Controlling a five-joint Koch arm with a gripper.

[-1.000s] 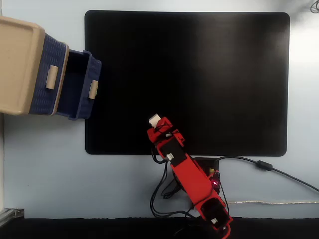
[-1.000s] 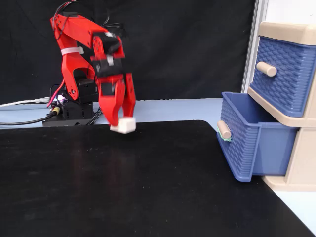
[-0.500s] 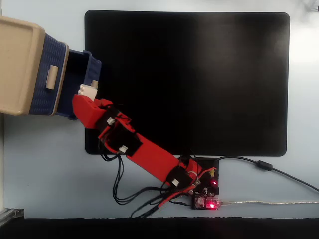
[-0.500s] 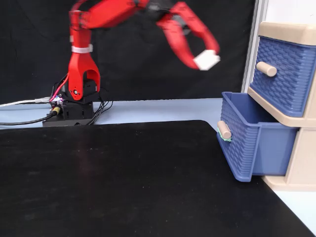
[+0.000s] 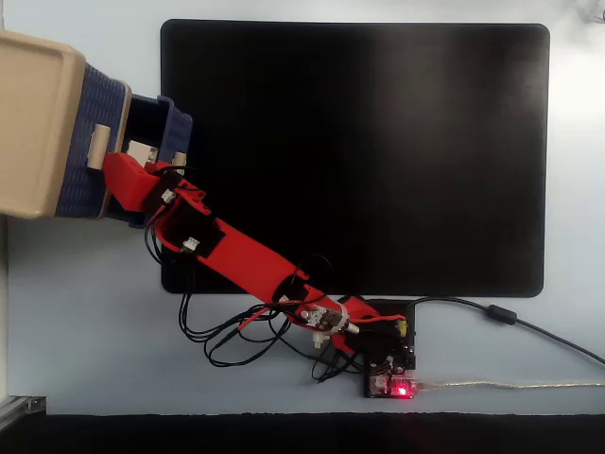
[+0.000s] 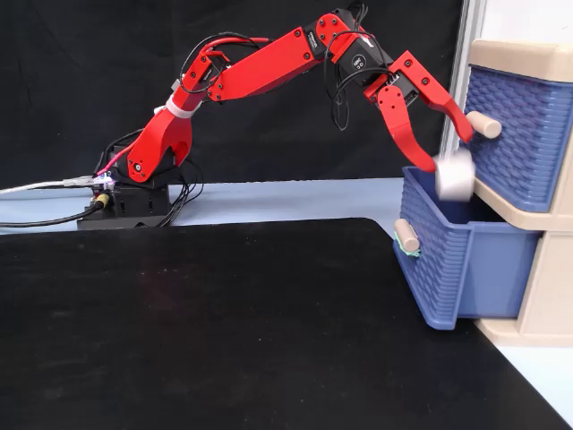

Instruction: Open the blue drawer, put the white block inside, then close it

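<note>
White block [image 6: 454, 174], in or just leaving the gripper [image 6: 452, 148] over the open blue drawer [image 6: 448, 260].
Jaws spread in the side-on fixed view; contact with the block unclear, blurred. Risks, as judged: block striking the drawer's rim or bouncing out; jaw tip near the upper drawer [image 6: 510, 134] handle.

Pale blue surface [image 5: 85, 312] with a big black mat [image 5: 378, 142] on it. Left of the mat in the top-down fixed view sits the beige cabinet [image 5: 33, 123]; the arm's base [image 5: 388, 364] sits just below the mat's lower edge there, cables [image 5: 529, 331] trailing right.
</note>
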